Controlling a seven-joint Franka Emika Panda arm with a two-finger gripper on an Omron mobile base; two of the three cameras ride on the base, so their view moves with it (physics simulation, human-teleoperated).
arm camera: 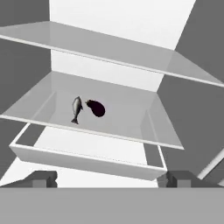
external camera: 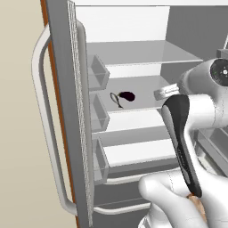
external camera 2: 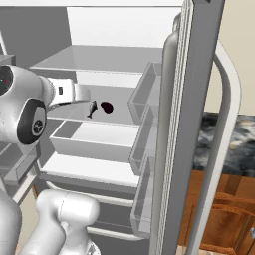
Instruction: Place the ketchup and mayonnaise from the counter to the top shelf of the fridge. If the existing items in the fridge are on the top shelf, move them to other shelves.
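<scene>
The ketchup and mayonnaise are out of view. The fridge stands open with its top shelf [arm camera: 109,43] bare. On the shelf below [arm camera: 131,118] lie a small grey fish [arm camera: 76,109] and a dark purple eggplant [arm camera: 96,108], side by side; both also show in the base views, the fish [external camera: 116,99] [external camera 2: 92,108] beside the eggplant [external camera: 128,95] [external camera 2: 106,107]. My gripper [arm camera: 111,179] is open and holds nothing. It hangs in front of the fridge at about that middle shelf's height, short of the two items and pointing into the fridge.
A white drawer [arm camera: 87,162] sits under the middle shelf, just ahead of my fingertips. Door bins [external camera: 98,73] [external camera 2: 144,94] line both open doors. A long door handle [external camera: 44,124] hangs at left. A dark stone counter [external camera 2: 224,139] over wooden cabinets lies at right.
</scene>
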